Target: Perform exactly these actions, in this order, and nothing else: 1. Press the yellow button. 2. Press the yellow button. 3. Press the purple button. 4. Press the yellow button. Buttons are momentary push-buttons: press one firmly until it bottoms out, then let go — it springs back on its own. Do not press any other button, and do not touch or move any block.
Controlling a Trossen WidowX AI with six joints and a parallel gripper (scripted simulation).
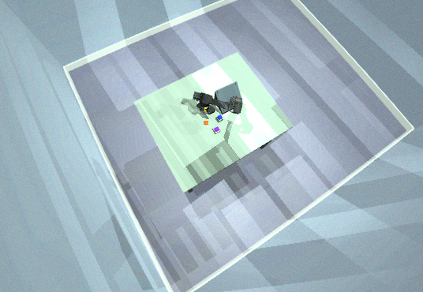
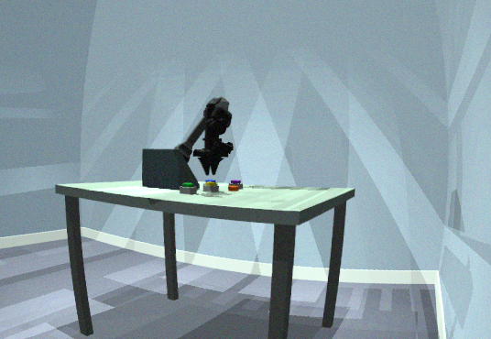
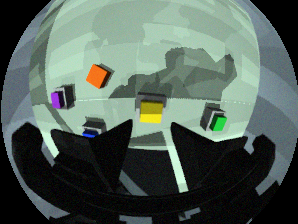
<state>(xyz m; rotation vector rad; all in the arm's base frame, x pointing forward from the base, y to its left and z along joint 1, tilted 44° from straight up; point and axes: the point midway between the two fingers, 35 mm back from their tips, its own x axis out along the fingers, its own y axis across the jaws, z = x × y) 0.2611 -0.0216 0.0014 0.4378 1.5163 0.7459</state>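
- The yellow button is a square cap on a grey block, lying flat on the pale green desk, face up, with no long axis.
- The tool hangs above it, pointing down, its fingers half closed on nothing.
- The purple button sits further out, beside an orange block.
- Blue button and green button flank the yellow one.
- No writing is readable.
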